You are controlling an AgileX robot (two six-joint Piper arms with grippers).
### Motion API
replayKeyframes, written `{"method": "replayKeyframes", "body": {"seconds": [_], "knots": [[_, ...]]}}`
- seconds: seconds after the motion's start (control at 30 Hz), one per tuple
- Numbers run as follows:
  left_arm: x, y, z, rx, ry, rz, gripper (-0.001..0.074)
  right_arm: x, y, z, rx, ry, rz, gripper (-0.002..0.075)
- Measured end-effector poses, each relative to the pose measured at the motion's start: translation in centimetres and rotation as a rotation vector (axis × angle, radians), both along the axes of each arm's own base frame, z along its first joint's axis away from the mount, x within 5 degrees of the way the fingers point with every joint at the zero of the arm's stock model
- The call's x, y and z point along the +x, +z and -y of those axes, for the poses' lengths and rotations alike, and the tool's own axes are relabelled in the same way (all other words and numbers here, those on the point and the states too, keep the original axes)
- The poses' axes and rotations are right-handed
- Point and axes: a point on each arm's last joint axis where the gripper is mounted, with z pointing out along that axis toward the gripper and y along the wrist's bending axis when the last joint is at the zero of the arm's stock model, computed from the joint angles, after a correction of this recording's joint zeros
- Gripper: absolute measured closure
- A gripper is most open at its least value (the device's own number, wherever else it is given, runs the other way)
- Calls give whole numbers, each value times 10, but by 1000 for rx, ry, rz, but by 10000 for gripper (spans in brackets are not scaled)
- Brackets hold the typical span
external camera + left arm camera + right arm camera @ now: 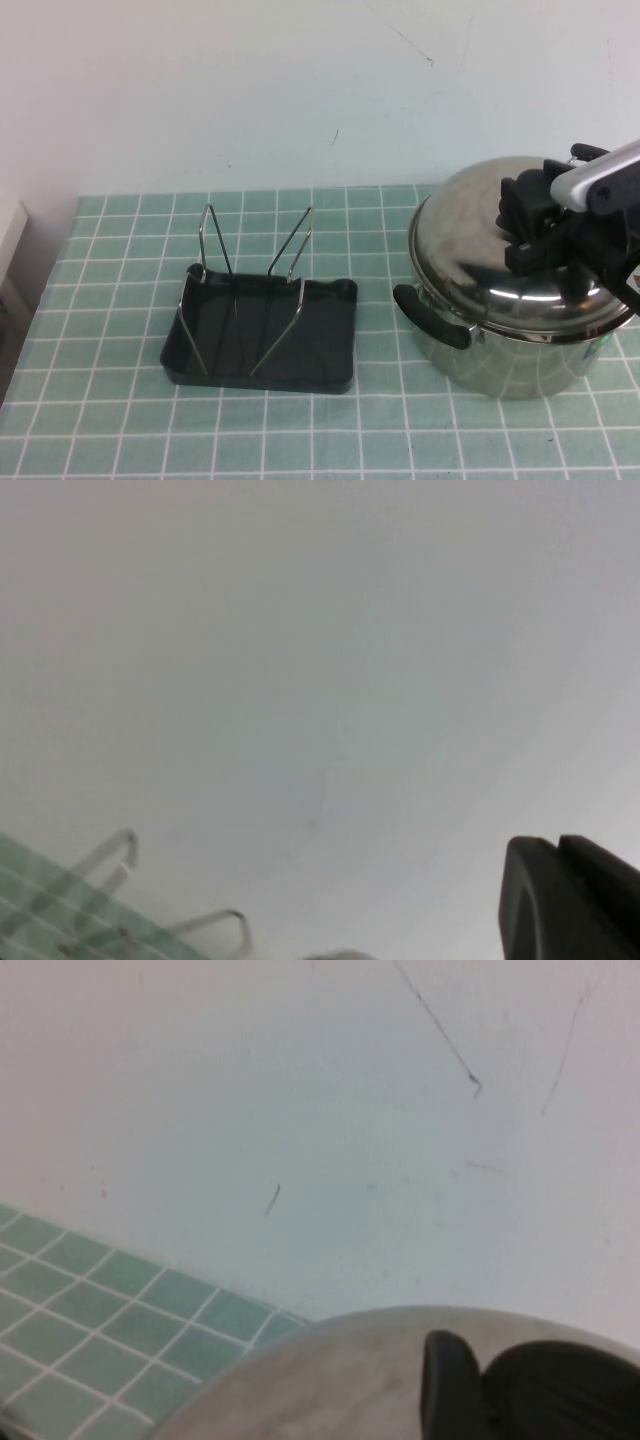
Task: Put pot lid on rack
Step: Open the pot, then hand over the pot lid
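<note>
Lid, round, domed, shiny stainless steel [480,235], sits closed on the deep steel pot with black side handles [500,360], at the right of the green-tiled table [120,440]. Knob visible between the right gripper's fingers in the high view.

Right gripper [527,228] is down over the lid's crown, about where the knob is. Fingers partly spread; cannot tell whether they have the knob or merely bracket it. Left gripper [570,900] is out of the high view; only a dark finger shows in its own wrist view, drawn together, holding nothing.

Rack, small dark rectangular plastic tray with upright thin wire loops [262,330], stands well apart from the pot, to its left, unoccupied.

Step in hand, by my reading: securing the knob. To do it well, centre the fingers on the knob before squeezing and confirm a firm hold, since the dome is slick. Lift straight up so the rim clears the pot without dragging it. Later, tip the lid on edge and lower it between the wire loops.

Views compared: the high view gives pot-to-rack layout. Right wrist view shows the lid's upper curve [330,1380] and a black finger [450,1385] against the wall and green-tiled table. Left wrist view catches the wire loop tops [110,855], no lid.
</note>
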Motion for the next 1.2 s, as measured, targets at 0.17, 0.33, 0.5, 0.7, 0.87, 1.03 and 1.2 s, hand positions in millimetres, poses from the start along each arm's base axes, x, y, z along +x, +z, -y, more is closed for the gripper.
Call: {"method": "replayKeyframes", "body": {"seconds": [0.17,0.33,0.5,0.7,0.87,1.03,1.2], "knots": [[-2,-2,13,-349,-251,-170,738,-4,17,1,-2,7,87,376],[-5,0,27,-436,-480,-222,668,-15,48,3,23,26,223,376],[-4,10,35,-461,-610,-220,247,-36,76,-7,72,198,316,376],[6,24,37,-436,-628,-229,59,-70,85,-44,188,501,248,376],[14,19,39,-411,-622,-284,45,-100,94,-82,240,704,243,376],[19,12,41,-378,-624,-338,43,-123,112,-113,252,830,253,376],[18,13,43,-375,-657,-329,43,-133,112,-135,206,884,215,376]]}}
